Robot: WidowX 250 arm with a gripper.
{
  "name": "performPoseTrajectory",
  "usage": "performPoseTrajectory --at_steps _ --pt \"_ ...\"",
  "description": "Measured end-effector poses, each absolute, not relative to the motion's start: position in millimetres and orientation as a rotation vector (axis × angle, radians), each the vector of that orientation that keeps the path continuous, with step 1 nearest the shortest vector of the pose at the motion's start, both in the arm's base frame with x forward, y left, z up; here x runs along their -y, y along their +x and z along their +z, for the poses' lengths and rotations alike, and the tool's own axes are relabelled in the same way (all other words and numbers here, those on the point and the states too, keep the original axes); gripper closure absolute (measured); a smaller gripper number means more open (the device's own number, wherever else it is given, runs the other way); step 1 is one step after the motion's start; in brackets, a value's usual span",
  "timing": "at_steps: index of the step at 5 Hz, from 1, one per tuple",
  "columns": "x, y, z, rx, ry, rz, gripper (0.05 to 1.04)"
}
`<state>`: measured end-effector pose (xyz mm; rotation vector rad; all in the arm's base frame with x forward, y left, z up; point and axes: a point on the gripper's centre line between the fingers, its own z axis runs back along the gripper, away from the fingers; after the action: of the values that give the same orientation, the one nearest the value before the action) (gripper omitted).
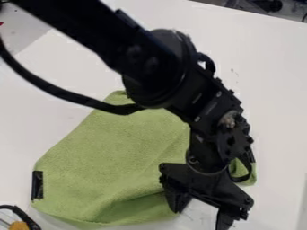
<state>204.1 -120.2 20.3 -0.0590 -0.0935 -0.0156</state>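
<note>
Camera view: a black two-finger gripper (201,215) hung at the near right of a wrinkled green cloth (108,157). Its fingers stood apart.

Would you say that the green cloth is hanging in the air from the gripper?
No, the green cloth lies spread on the white table, and the gripper is open.

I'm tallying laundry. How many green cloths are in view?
1: the green cloth lies on the white table, partly hidden behind the robot arm, which may hide others.
</note>
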Motion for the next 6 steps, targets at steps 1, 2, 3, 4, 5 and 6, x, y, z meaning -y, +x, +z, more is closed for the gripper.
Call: performPoseTrajectory --at_steps 1,2,3,4,5,6 --pt "110.1 210.3 21.1 0.108 -0.027 -0.028 0.083" --pt "97.5 214.0 19.8 0.110 -0.014 0.000 0.083" --pt "90.5 216.3 19.5 0.093 -0.043 0.023 0.083" --pt "90.2 217.3 16.7 0.079 -0.083 0.048 0.137" --pt "89.2 213.4 13.5 0.077 -0.088 0.056 0.424" --pt "88.1 211.5 12.6 0.081 -0.087 0.063 0.731"
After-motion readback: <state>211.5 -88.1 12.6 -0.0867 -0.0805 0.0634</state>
